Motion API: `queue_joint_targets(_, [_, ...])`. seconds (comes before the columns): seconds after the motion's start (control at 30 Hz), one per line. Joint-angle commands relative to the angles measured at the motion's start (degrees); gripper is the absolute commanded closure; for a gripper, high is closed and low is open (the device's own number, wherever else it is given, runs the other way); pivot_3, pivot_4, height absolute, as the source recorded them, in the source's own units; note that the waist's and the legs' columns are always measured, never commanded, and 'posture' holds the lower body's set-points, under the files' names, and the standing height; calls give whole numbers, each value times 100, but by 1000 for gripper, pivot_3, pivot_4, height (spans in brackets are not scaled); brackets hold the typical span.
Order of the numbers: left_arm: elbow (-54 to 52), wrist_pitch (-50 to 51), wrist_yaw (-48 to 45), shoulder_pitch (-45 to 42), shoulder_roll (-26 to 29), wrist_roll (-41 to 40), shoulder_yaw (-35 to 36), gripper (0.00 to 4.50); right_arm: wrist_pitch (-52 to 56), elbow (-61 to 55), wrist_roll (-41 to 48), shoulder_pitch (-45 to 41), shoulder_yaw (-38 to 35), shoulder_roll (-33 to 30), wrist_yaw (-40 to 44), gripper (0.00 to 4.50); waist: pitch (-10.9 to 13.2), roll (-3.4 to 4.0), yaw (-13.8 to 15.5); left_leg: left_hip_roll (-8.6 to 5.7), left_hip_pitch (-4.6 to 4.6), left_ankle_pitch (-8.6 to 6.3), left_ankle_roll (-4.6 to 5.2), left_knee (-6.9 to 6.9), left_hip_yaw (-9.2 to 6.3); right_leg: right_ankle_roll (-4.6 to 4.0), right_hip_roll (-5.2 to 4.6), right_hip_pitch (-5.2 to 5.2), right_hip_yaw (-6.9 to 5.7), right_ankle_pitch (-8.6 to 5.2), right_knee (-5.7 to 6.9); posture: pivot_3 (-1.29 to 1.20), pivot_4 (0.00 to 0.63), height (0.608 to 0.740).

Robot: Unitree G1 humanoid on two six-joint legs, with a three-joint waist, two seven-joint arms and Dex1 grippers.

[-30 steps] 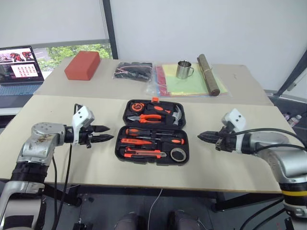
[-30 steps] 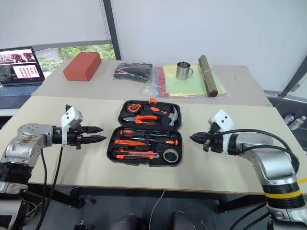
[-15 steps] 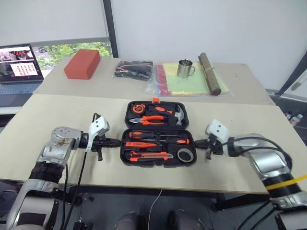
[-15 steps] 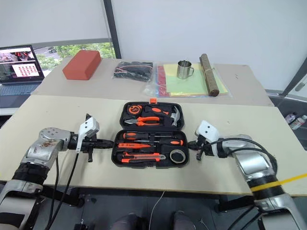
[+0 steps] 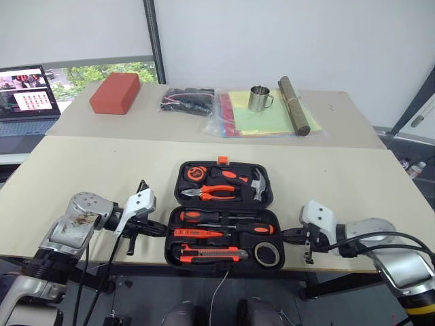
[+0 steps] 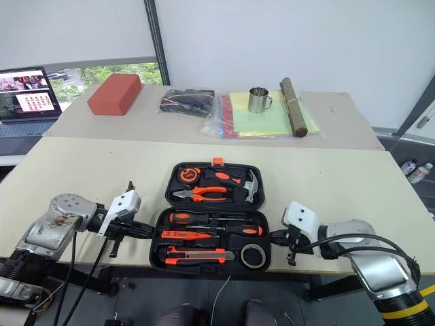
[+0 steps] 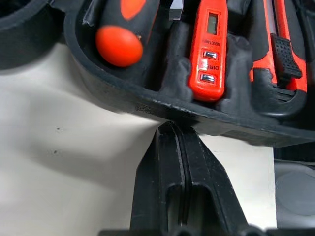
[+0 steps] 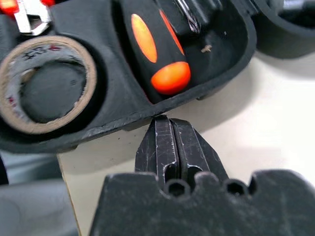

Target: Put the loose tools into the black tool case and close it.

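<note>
Both grippers pressed shut at the ends of the open black tool case, near the table's front edge.
Head views: left gripper and right gripper flank the front half; screwdrivers, utility knife and tape roll sit in slots. Left wrist view shows fingertips touching the case rim below an orange tester screwdriver; right wrist view shows tips at the rim under an orange-and-black handle.

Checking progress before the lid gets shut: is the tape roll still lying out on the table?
No, the tape roll sits in its slot in the near right corner of the open tool case.
</note>
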Motion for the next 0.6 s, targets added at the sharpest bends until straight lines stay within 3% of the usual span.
queue_joint_targets(0.03, [531, 273, 316, -145, 193, -40, 354, 3726, 672, -255, 485, 134, -892, -108, -257, 3675, 0, 0, 18, 0, 1, 2, 3, 2, -1, -2, 0, 2, -1, 1, 2, 0, 150, 736])
queue_joint_targets(0.2, [1756, 1734, 753, -1314, 62, -467, 799, 1816, 1967, 199, 1377, -565, -1710, 15, -562, 1951, 0, -1, 37, 1, 3, 7, 12, 5, -5, 3, 0, 6, -4, 0, 3, 0, 150, 736])
queue_joint_targets(0.37, [2904, 3318, 1427, -2654, -521, -539, 791, 81, 2790, 962, 1495, -1817, -1381, 474, -1192, 286, 3, -8, 42, 0, 5, 18, 25, 11, -5, 19, 9, 17, -3, 8, 4, 0, 150, 736])
queue_joint_targets(0.4, [3055, 3531, 1524, -2857, -680, -553, 778, 10, 2880, 1206, 1401, -2092, -1254, 640, -1394, 69, 3, -8, 41, -1, -2, 19, 26, 10, -4, 17, 14, 10, -5, 10, 2, 0, 150, 736])
queue_joint_targets(0.6, [3492, 3572, 1962, -3290, -1337, -383, 664, 10, 3183, 2224, 1145, -3150, -811, 1402, -2058, 69, 2, -9, -17, -7, -37, 22, 31, 6, 12, -6, 51, -27, -16, 20, 33, 0, 150, 736])
